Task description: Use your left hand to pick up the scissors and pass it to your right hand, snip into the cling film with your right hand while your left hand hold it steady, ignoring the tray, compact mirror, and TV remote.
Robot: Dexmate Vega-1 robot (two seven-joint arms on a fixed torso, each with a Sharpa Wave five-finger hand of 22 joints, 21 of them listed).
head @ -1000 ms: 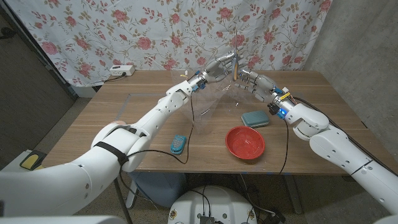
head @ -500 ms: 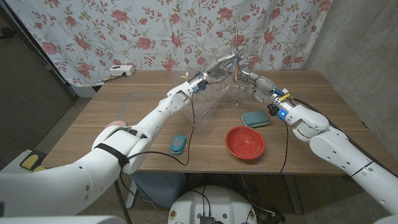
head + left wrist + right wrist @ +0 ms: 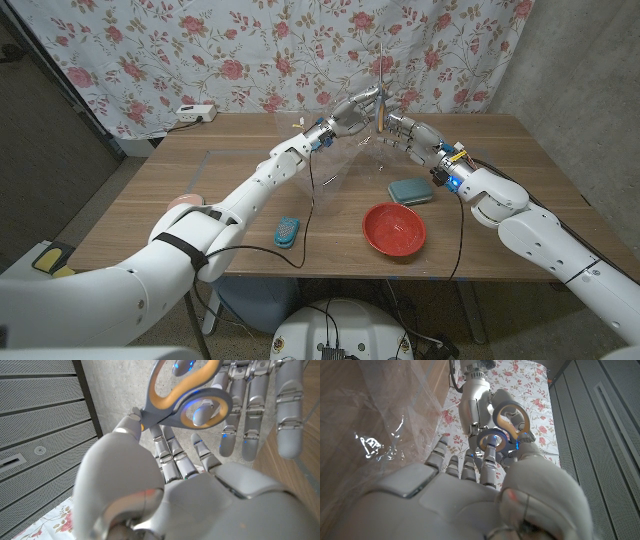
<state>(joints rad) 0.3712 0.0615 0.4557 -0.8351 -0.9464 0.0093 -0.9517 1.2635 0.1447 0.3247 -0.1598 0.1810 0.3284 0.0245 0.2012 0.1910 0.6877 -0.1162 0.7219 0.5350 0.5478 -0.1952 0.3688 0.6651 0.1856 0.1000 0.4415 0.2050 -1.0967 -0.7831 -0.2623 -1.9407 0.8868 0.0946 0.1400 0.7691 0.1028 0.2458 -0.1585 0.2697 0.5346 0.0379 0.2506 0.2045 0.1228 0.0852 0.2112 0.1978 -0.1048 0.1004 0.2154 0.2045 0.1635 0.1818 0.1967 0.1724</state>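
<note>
My left hand (image 3: 352, 110) holds the scissors (image 3: 380, 98) up high over the far side of the bench (image 3: 180, 200), fingers pinching them, blades pointing up. My right hand (image 3: 405, 132) is right beside it, fingers (image 3: 250, 405) spread, one poking into a handle ring. The cling film (image 3: 375, 420) lies below.

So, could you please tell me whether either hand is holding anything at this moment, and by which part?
The left hand holds the scissors raised, gripping near the pivot above the handle loops. One right hand finger is in a loop, without a clear grip.
</note>
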